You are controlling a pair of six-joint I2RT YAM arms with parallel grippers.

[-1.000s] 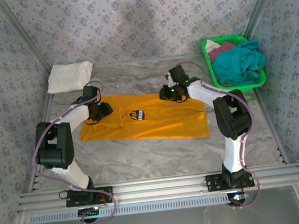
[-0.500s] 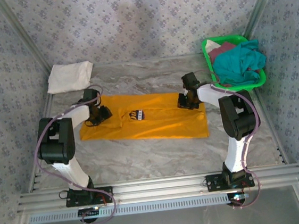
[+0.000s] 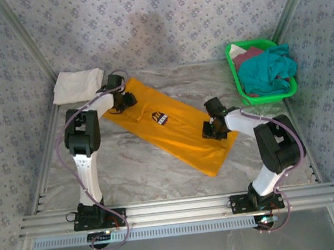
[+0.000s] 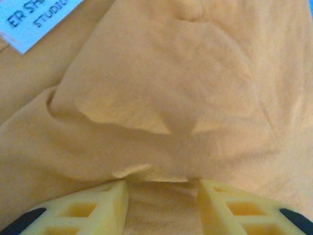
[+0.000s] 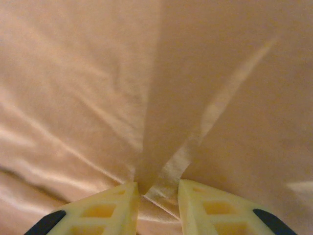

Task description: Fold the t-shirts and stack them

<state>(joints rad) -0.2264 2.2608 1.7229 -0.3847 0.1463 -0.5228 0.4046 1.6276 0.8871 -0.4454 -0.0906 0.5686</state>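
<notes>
In the left wrist view a pale print (image 4: 34, 19) on the orange tee (image 4: 161, 98) sits at the top left corner. Its dark letters read "ER SH" and, on the line below, "STUDI"; the frame edge cuts off the rest. From the top camera the same print (image 3: 161, 118) is a small navy-and-white patch on the chest, too small to read.

The orange tee (image 3: 170, 127) lies flat on the table (image 3: 142, 169), stretched on a slant from far left to near right, a long mustard-coloured strip with a few soft creases. The left gripper (image 3: 122, 100) presses on its far left end; seen from the wrist, the left gripper (image 4: 164, 186) has its yellow jaws part open on the cloth. The right gripper (image 3: 211, 131) presses on the tee near its right end; in its wrist view the right gripper (image 5: 156, 188) is part open over the cloth, with creases fanning out from it.

A white tee (image 3: 78, 85) lies folded at the far left corner. A teal tee (image 3: 266, 73) and a maroon tee (image 3: 248, 54) are heaped in the green basket (image 3: 271, 97) at the far right.
</notes>
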